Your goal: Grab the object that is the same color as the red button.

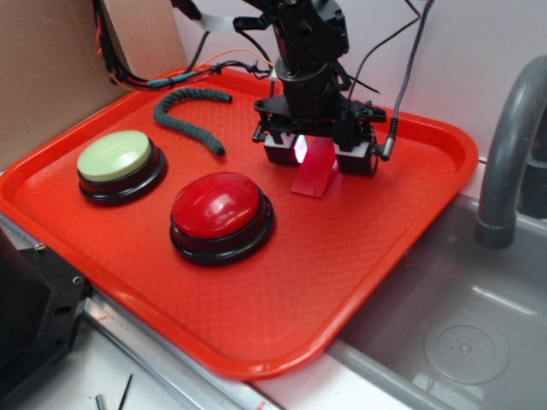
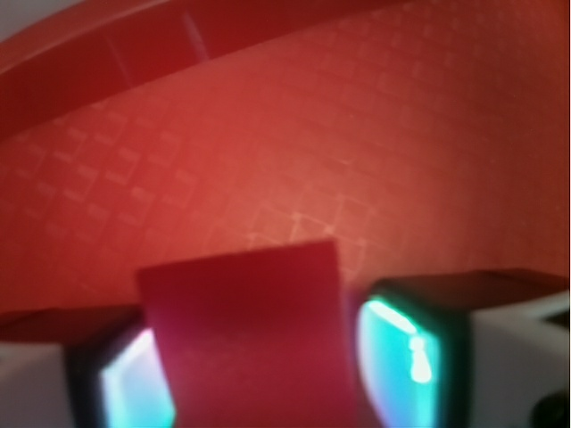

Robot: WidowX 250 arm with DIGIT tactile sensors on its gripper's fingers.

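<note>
Wedge [image 1: 314, 169] of matte red sits between the gripper's [image 1: 319, 154] two glowing pads, its sloped face reaching out in front of them onto the red tray [image 1: 359, 265]. The wrist view alone shows the wedge [image 2: 254, 343] filling the gap pad [image 2: 403, 357] to pad, so the jaws are clamped on its sides. Only the exterior view shows the red button [image 1: 220, 213] well off to one side of the pincer, on the same tray.
</note>
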